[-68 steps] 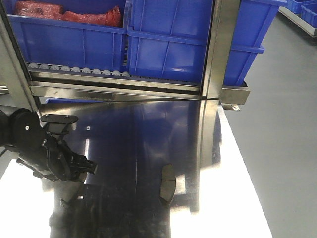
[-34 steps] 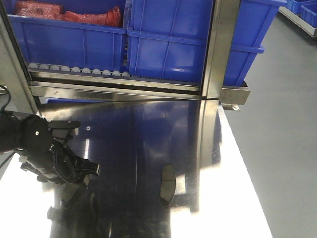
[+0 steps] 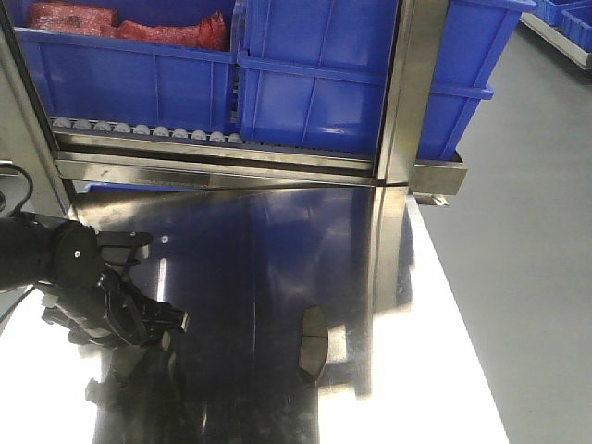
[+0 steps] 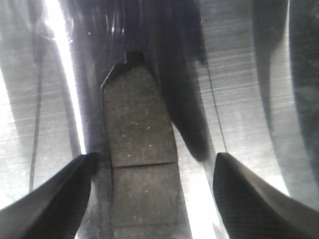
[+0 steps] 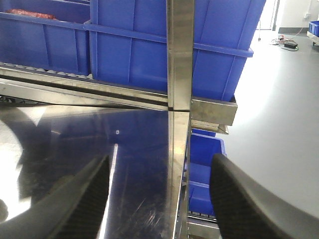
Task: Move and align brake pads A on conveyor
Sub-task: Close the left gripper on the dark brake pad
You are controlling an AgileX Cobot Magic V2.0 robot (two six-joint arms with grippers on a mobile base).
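The left gripper (image 4: 157, 157) hangs low over the steel table (image 3: 240, 250). Its jaws are spread either side of a flat-lying brake pad (image 4: 139, 144) and seem not to touch it. A second brake pad (image 3: 313, 344) lies well apart. The right gripper (image 5: 160, 159) gapes wide, holding nothing.

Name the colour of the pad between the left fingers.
Dark grey brake pad, best in the left wrist view.
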